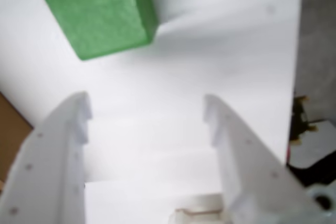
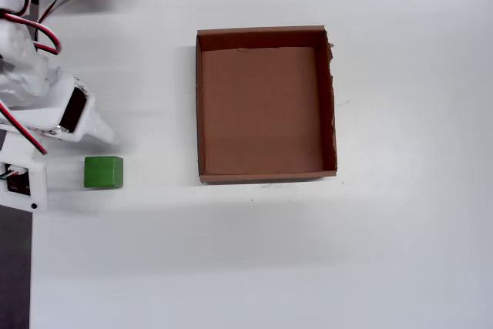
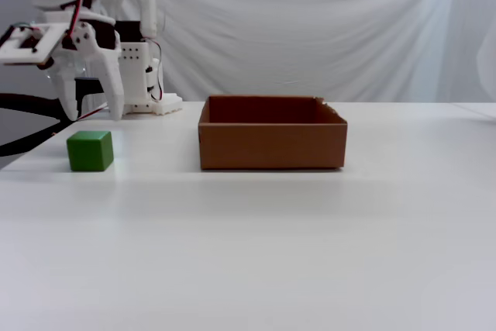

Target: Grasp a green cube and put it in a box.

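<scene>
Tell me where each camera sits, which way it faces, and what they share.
Wrist view: rides on the arm, looking down past the open gripper at the table and green cube.
Overhead view: looks straight down on the box and cube; the arm shows at the left edge.
Fixed view: table height, side-on to the box; the gripper hangs just behind the cube.
All share the cube.

You're looking at a hobby-style lab or test bench: a plain white tabletop point(image 3: 256, 253), a wrinkled white cloth backdrop point(image 3: 310, 36) hung behind, and a white 3D-printed arm with exposed red and black wiring point(image 2: 27, 32).
</scene>
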Robot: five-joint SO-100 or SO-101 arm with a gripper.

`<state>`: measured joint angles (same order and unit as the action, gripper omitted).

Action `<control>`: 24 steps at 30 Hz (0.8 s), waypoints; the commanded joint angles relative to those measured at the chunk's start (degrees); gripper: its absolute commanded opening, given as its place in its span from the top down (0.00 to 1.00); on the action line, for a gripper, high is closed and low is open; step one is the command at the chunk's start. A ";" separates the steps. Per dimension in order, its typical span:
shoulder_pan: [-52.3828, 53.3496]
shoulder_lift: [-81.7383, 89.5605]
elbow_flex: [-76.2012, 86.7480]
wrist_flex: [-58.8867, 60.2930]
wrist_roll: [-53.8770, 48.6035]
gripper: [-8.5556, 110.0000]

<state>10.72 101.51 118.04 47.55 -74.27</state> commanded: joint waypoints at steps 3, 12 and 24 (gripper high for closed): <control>-0.26 -1.85 -5.89 -3.08 -1.32 0.69; -1.93 -7.47 -9.05 -5.45 -2.55 0.69; -5.10 -9.67 -10.20 -4.39 -3.52 0.70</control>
<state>6.33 91.32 111.09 42.89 -75.94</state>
